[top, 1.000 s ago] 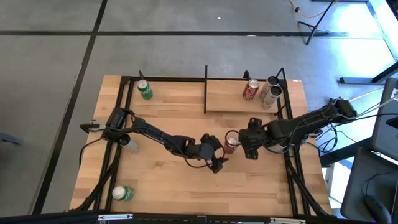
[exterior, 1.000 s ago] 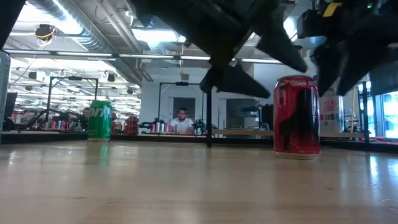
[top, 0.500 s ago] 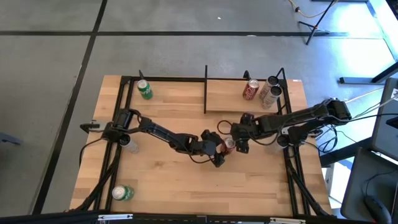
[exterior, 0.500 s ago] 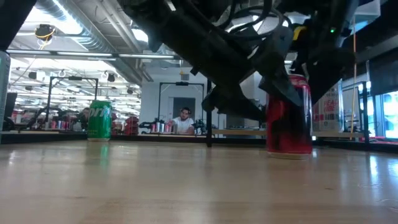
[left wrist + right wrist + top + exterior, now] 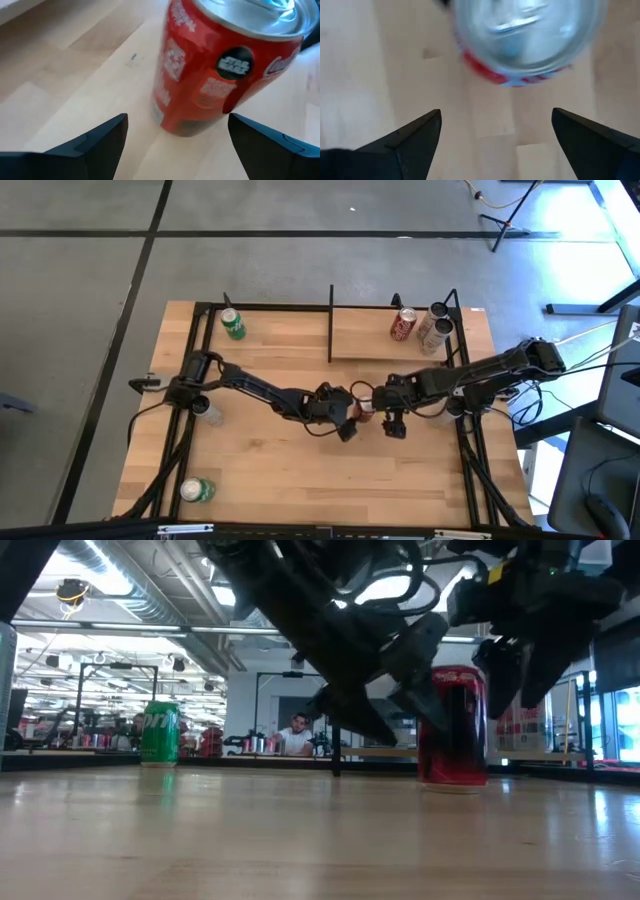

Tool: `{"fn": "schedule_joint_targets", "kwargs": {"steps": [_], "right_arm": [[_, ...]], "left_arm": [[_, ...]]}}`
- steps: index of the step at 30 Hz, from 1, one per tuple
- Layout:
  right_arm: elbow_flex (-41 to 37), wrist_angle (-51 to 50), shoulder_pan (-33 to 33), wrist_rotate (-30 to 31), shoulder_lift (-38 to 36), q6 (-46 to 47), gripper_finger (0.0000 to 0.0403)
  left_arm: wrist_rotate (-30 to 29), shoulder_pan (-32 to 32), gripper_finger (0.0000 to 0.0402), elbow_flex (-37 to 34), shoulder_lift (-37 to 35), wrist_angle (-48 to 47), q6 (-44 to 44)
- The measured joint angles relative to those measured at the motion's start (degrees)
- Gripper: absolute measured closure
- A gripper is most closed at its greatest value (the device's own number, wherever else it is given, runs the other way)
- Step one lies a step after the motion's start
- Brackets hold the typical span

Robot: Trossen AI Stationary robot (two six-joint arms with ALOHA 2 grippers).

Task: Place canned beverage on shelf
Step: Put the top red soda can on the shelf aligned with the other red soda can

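A red cola can (image 5: 366, 408) stands upright near the middle of the tabletop (image 5: 270, 480), a little toward three o'clock, and both arms have closed in on it. The left end effector (image 5: 347, 420) sits just beside the can on its nine o'clock side, fingers spread apart with nothing between them; in its wrist view the can (image 5: 220, 70) stands ahead of the open fingers, not yet inside them. The right end effector (image 5: 392, 420) is just on the three o'clock side, fingers also wide apart and empty, and its wrist view looks down on the silver can top (image 5: 525, 30).

The shelf (image 5: 375, 335) lies toward one o'clock, a small light board inside black bars, with a red can (image 5: 402, 325) and two pale cans (image 5: 434, 327) crowded at its three o'clock end.

To my eye the step in hand is the grasp. Only one arm should take the can: centre the fingers on its body, low enough not to tip it, and close squarely. The other arm would do well to back away first, as the two are close enough to clash.

For room, the nine o'clock half of the shelf is bare, the better landing spot. The black divider post (image 5: 331, 320) and the shelf's front bar are the edges to clear. The green can (image 5: 233, 324) at eleven o'clock and another (image 5: 197, 490) at seven o'clock stand well apart.
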Motion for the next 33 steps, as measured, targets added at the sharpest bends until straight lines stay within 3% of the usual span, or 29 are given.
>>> {"fn": "schedule_joint_targets", "kwargs": {"steps": [6,12,16,21,33], "right_arm": [[1.75,-2.23,1.64,-1.70,0.00,-0.13,0.0036],[4.79,-6.97,-0.31,13.15,-0.13,-0.69,0.0036],[3.03,-4.39,-4.59,16.61,0.27,-2.49,0.0036],[1.44,2.64,-8.03,13.45,2.13,-3.97,0.0036],[1.43,7.24,-2.87,5.36,1.76,-4.21,0.0036]], "left_arm": [[-3.47,-0.27,0.0070,0.02,-3.68,-8.74,-3.29],[0.64,-2.07,0.0070,0.02,-5.73,-6.60,-1.22],[0.41,-3.55,0.0070,0.02,-3.96,-0.83,1.05],[-2.82,-2.86,0.0070,0.13,-1.46,2.46,3.83],[-7.05,-0.35,0.0070,0.02,-4.22,-10.55,1.89]]}}
